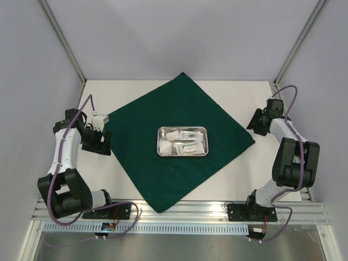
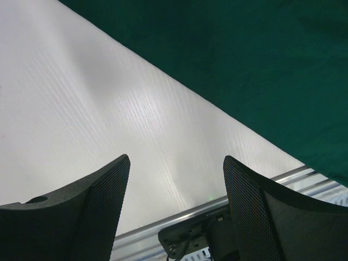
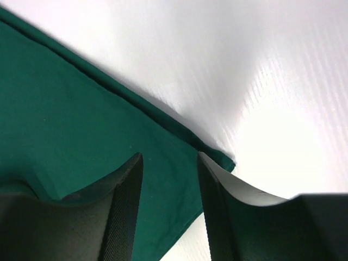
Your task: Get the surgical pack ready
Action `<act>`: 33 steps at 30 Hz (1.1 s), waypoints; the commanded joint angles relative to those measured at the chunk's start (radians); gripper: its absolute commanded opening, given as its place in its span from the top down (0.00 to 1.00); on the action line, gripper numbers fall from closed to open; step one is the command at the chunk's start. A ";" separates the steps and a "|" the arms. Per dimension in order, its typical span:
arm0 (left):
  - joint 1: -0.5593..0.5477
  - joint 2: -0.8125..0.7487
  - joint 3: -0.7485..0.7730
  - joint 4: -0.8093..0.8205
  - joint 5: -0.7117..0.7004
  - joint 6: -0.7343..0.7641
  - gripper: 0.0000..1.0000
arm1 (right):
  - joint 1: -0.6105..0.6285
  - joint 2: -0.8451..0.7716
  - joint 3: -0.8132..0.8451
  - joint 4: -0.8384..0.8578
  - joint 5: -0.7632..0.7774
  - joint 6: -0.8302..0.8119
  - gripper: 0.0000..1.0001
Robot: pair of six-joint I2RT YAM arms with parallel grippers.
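A: What takes up the most room?

B: The flat white table (image 1: 141, 89), walled by pale panels (image 1: 179, 38). A large dark green cloth sheet (image 1: 168, 106) lies spread flat on it, turned like a diamond. One corner points toward each arm, and the near corner laps onto the ribbed aluminium rail (image 1: 201, 212) where the arms are bolted.

A: And the arms?

B: Both are white and black, with purple cables (image 1: 54, 185) looped along them. The left gripper (image 1: 98, 142) sits low, just beside the cloth's left corner. In its wrist view, its black mesh-textured fingers (image 2: 103, 206) stand wide apart over bare table with nothing between them, and the cloth's edge runs past beyond them. The right gripper (image 1: 256, 124) is near the cloth's right corner. Its fingers (image 3: 124, 206) are parted more narrowly, with the green corner showing below the gap. I cannot tell whether they touch the fabric.

A: Where is the rest of the pack?

B: In the middle of the cloth, well apart from both grippers, is a small rectangular steel tray (image 1: 182, 128), its long side running across the view. Inside it, folded white gauze (image 1: 169, 135) lies toward the left end and clear pouches (image 1: 191, 147) cover the rest.

A: Any writing?

B: There is dark print on the pouches, but it is too small to read.
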 commanded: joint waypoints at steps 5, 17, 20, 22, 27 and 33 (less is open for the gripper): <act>0.000 -0.019 0.014 0.009 0.018 0.010 0.21 | 0.293 -0.205 -0.016 -0.050 0.108 -0.017 0.50; 0.002 -0.048 -0.032 0.017 0.022 0.011 0.21 | 0.479 -0.096 -0.159 0.200 -0.241 0.139 0.51; 0.000 -0.053 -0.040 0.018 0.007 0.016 0.21 | 0.481 -0.058 -0.178 0.262 -0.315 0.194 0.53; 0.002 -0.060 -0.044 0.020 0.006 0.017 0.21 | 0.485 -0.036 -0.193 0.300 -0.312 0.228 0.59; 0.000 -0.071 -0.046 0.020 0.006 0.019 0.21 | 0.519 -0.019 -0.231 0.332 -0.265 0.277 0.73; 0.000 -0.068 -0.044 0.024 0.007 0.017 0.21 | 0.622 -0.057 -0.268 0.360 -0.159 0.363 0.73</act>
